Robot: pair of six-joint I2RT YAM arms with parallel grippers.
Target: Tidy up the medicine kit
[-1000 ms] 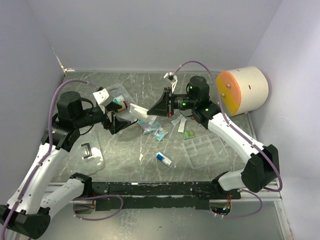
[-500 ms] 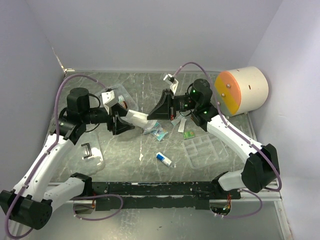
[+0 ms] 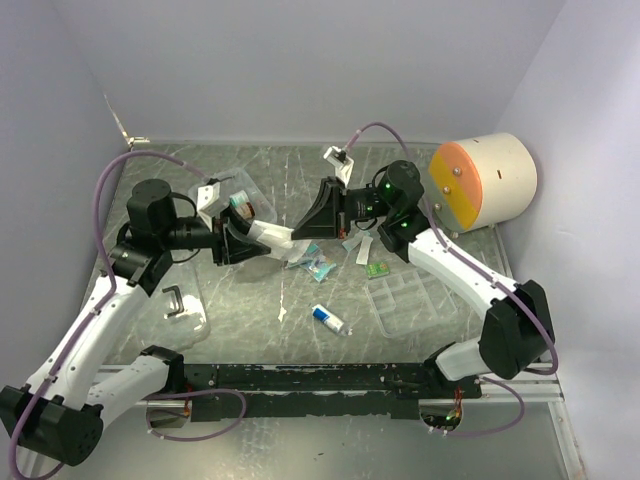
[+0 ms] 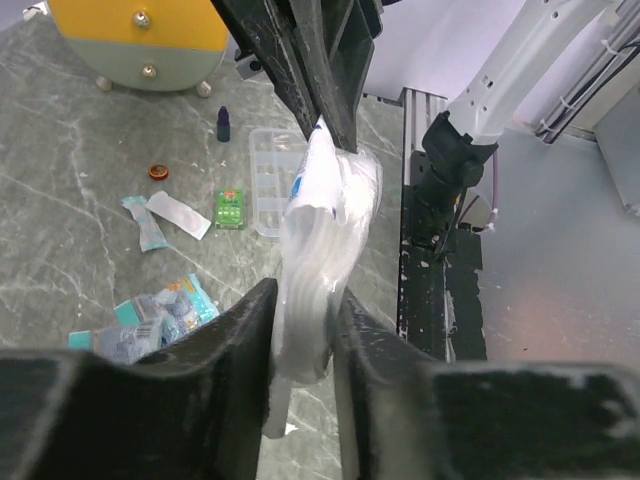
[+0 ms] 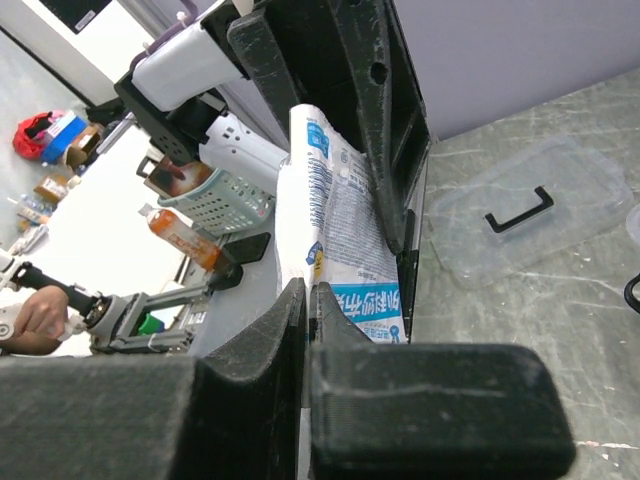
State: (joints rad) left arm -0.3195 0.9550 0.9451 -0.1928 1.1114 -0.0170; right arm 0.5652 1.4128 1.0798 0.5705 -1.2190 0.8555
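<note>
A white plastic packet [image 3: 272,237] with blue print hangs in the air between both grippers. My left gripper [image 3: 240,241] [image 4: 305,300] is shut on one end of the packet [image 4: 322,235]. My right gripper [image 3: 308,228] [image 5: 310,295] is shut on the packet's other edge [image 5: 350,250]. The medicine kit lies in parts: its clear box [image 3: 228,192] behind the left gripper, its clear lid with a black handle [image 3: 176,300] [image 5: 520,210] at the front left, and its divided tray insert [image 3: 412,293] [image 4: 272,175] at the right.
A large cream-and-orange cylinder [image 3: 487,182] stands at the back right. Blue sachets [image 3: 312,262], a white strip [image 3: 360,250], a green item [image 3: 377,269] and a small white-and-blue tube [image 3: 327,318] lie mid-table. A dark vial [image 4: 224,124] and an orange cap [image 4: 158,171] lie near the cylinder.
My left gripper moved right to the packet held by the right gripper and closed its jaws on it. The right gripper stayed shut and shifted slightly toward the front.
</note>
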